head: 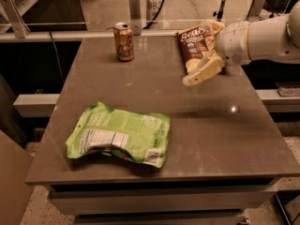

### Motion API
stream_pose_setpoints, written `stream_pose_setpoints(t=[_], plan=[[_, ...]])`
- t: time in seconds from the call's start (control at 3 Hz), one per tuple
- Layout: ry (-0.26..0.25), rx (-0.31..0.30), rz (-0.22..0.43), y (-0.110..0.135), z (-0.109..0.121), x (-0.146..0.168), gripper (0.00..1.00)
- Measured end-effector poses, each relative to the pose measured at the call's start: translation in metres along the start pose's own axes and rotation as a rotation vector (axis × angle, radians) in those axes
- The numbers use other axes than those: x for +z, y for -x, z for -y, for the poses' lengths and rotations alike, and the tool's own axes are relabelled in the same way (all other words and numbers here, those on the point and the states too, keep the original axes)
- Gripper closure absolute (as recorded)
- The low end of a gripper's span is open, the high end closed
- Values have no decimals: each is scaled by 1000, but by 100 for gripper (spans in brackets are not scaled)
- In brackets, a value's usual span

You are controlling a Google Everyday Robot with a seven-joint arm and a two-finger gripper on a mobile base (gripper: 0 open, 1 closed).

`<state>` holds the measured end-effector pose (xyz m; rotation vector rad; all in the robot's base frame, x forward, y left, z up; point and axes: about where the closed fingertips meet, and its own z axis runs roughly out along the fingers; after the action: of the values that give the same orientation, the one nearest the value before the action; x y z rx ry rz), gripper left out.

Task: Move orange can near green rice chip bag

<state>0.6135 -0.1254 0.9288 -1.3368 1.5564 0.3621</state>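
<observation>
The orange can (124,41) stands upright at the back of the table, left of centre. The green rice chip bag (119,138) lies flat near the front left, its white label panel facing up. My gripper (195,54) hangs above the back right part of the table, over the brown chip bag, well to the right of the can. Its two pale fingers (204,71) are spread apart and hold nothing.
A brown-and-yellow chip bag (194,45) lies at the back right, partly under the gripper. The grey table (211,130) ends in edges on all sides. A rail with metal posts (135,6) runs behind it.
</observation>
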Motion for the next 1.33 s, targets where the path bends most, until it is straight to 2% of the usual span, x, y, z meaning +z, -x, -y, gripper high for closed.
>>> stream_pose_setpoints(t=[0.67,1.0,1.33], plan=[[27,52,148,-6,36,80,0],[29,57,153,-9,38,84,0],[15,71,131,-9,40,94,0]])
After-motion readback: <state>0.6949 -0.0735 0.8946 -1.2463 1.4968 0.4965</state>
